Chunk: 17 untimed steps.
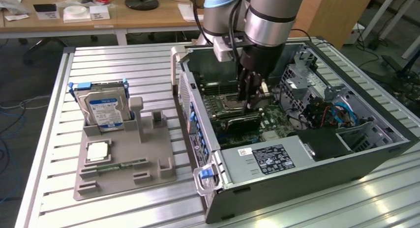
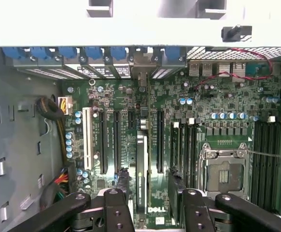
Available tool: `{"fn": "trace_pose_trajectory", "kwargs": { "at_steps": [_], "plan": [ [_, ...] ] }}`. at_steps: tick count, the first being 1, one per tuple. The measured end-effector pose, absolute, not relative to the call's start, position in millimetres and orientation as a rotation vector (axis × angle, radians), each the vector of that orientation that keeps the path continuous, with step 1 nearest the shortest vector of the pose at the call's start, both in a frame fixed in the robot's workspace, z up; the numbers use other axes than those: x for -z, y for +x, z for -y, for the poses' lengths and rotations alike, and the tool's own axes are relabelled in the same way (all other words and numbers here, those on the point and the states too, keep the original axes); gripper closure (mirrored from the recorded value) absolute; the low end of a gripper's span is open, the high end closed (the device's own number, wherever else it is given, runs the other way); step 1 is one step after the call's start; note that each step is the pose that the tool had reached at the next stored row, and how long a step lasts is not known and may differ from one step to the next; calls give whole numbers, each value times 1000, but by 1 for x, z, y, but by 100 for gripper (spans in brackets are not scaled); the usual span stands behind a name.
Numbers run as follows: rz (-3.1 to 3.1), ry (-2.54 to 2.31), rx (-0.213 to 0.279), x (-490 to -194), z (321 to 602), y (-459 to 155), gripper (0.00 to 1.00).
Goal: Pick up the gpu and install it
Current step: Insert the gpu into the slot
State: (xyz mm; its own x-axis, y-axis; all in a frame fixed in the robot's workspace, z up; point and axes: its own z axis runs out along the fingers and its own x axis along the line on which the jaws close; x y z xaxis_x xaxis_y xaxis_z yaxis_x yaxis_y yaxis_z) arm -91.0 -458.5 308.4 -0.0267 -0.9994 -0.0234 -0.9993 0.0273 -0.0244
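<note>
The gpu stands on edge in a motherboard slot, seen from above as a thin pale strip, with its metal bracket at the case's rear wall. In the exterior view the gpu is a dark card low inside the open computer case. My gripper hangs straight above the card, open. Its black fingers stand on either side of the card's top edge, with a visible gap on each side. From the exterior camera, the gripper is deep in the case over the board.
A grey fixture tray on the slatted table holds a hard drive, a small chip and a memory stick. Inside the case sit the power supply, the CPU socket, empty slots and cables.
</note>
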Motion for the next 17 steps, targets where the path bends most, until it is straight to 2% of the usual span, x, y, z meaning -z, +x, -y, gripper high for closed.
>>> {"fn": "trace_pose_trajectory", "kwargs": {
  "at_steps": [17],
  "plan": [
    [-2227,-2168,2,-317,459,-91,55]
  ]
}}
